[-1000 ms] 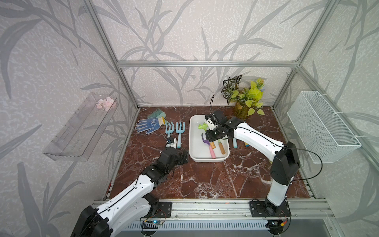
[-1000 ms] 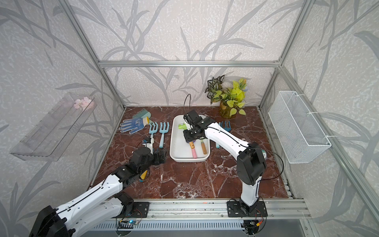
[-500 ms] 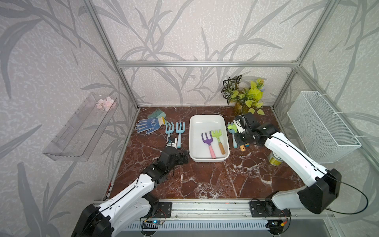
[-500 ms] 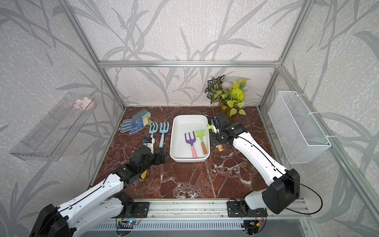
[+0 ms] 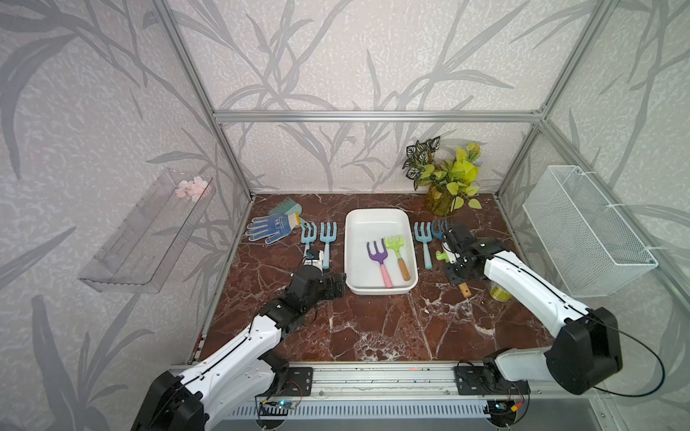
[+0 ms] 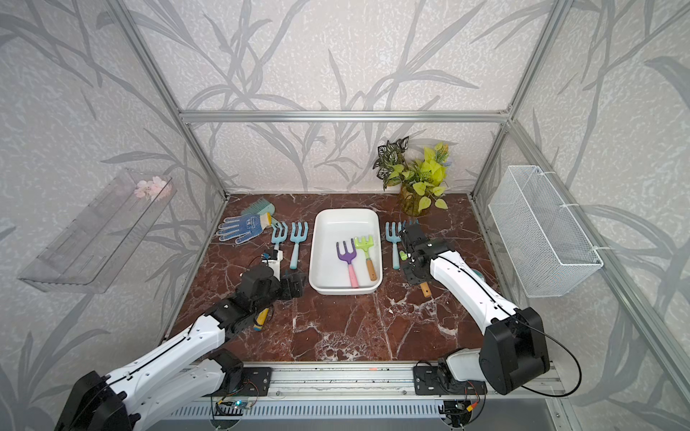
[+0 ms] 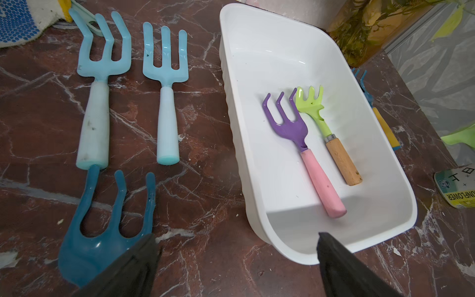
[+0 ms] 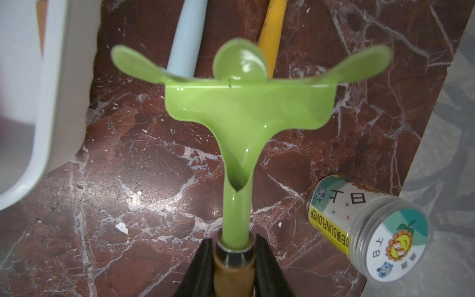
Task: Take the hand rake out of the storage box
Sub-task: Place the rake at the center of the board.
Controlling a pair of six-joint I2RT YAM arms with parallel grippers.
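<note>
Red-brown marble tabletop (image 5: 373,328): we find the right gripper (image 8: 232,248) clamped on the lime-green, wooden-handled hand rake (image 8: 244,113), outside the glossy white rectangular storage box (image 5: 381,290), just beside it. We find the left gripper (image 7: 236,239) spread wide, empty.

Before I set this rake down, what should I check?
1. Grip: right gripper shut on the green rake at its handle. Ok.
2. Rake out of the box: beside it, over the table. Ok.
3. Drop spot free: light blue rake and yellow-handled rake lie by its head; jar nearby. Not ok.
4. Height above the table: gripper still a hand's width or so up.
5. Left gripper open at the box's near corner, holding nothing. Ok.
</note>
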